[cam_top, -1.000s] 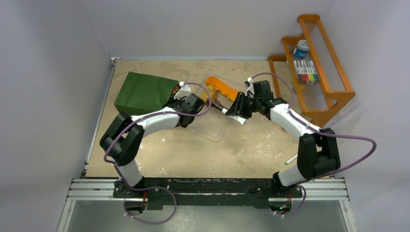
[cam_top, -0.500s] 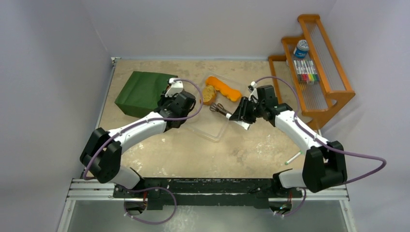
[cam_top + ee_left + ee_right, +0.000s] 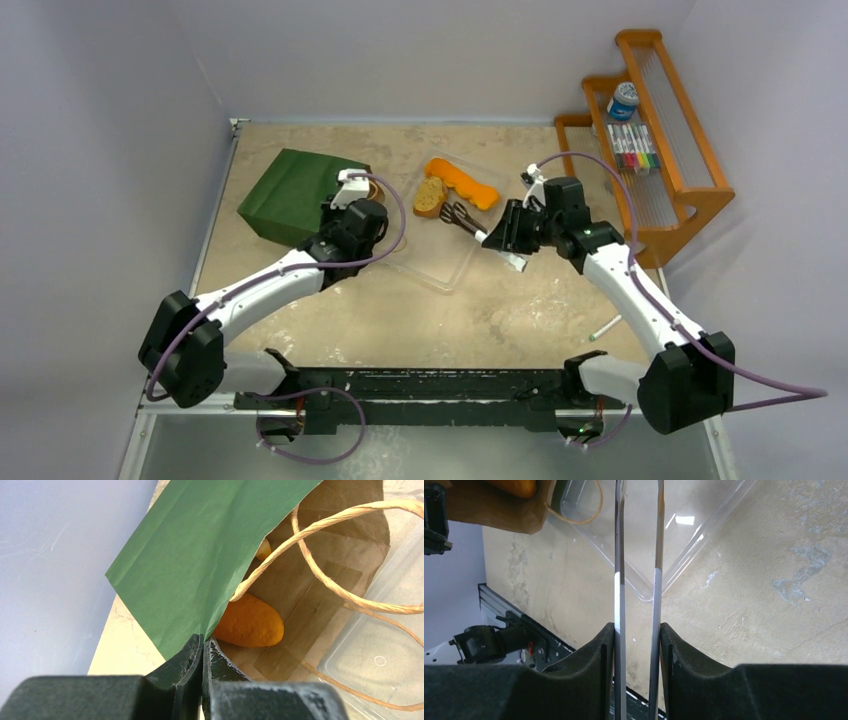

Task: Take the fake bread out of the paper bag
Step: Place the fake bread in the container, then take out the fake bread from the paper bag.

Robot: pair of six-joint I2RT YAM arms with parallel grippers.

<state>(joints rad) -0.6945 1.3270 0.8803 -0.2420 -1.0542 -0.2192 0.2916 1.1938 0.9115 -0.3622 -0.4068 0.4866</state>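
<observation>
Pinching the green lip of the paper bag (image 3: 200,545), left gripper (image 3: 202,647) jaws pressed together at lower centre, orange loaf (image 3: 250,622) of fake bread inside the bag mouth mid-frame, right gripper (image 3: 636,635) clamped on metal tongs (image 3: 619,555), other bread pieces (image 3: 462,182) on the clear tray (image 3: 440,265), upper centre overhead

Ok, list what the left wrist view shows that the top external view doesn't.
Only the left wrist: inside the paper bag, an orange loaf lying on the brown lining, another piece deeper in, and the left fingers pinched shut on the bag's green edge. Only the top external: a long orange piece and a brown slice already in the clear tray, the right fingers holding the tongs, and the wooden rack. Both: the paper bag and the clear tray beside it.
</observation>
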